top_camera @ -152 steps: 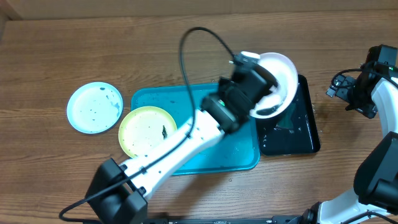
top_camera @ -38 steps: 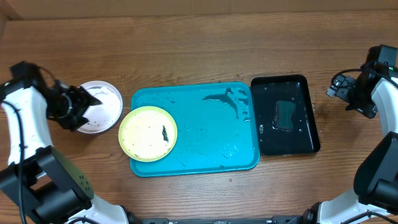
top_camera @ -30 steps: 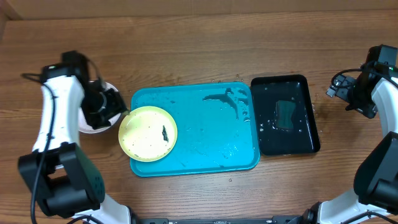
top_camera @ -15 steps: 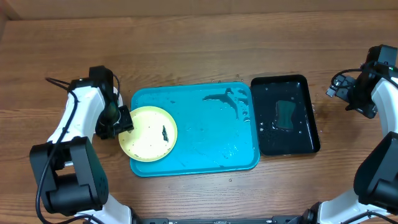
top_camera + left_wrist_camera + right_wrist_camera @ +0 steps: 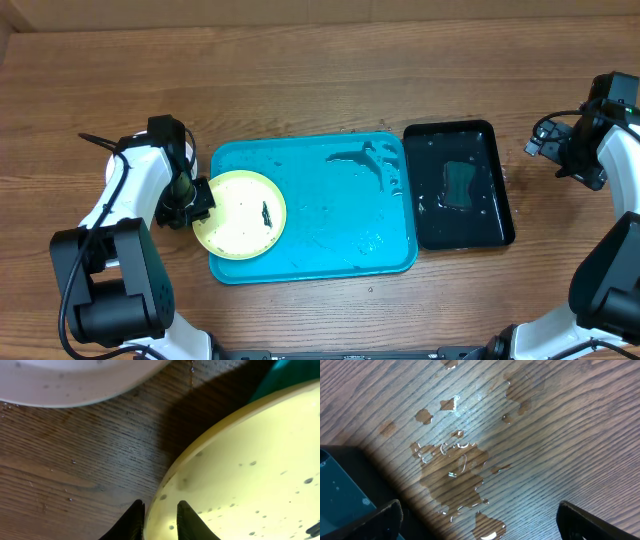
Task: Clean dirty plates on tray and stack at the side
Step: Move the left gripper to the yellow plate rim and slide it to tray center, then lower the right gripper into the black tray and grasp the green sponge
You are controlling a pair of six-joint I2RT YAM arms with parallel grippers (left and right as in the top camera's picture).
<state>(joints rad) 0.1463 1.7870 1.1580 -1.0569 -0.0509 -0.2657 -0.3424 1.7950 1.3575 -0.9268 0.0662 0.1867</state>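
left fingers [image 5: 131,525] | clamped across yellow-green plate [image 5: 250,475] rim | right fingers [image 5: 370,522] spread wide

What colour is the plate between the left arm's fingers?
The plate is yellow-green with dark specks and a dark smear, clearest in the overhead view.

- The overhead camera hangs high above the table [image 5: 300,80] and looks straight down. It sees the whole top, with the turquoise tray [image 5: 340,230] and the black tray [image 5: 480,215].
- The left wrist camera looks down from very close. It sees part of the yellow-green plate [image 5: 240,475], some wood, the white plate's rim and a bit of the turquoise tray.
- The right wrist camera looks down from close at wet wood beside the black tray.
- The overhead view shares the yellow-green plate with the left wrist view. It shares the black tray's corner with the right wrist view.
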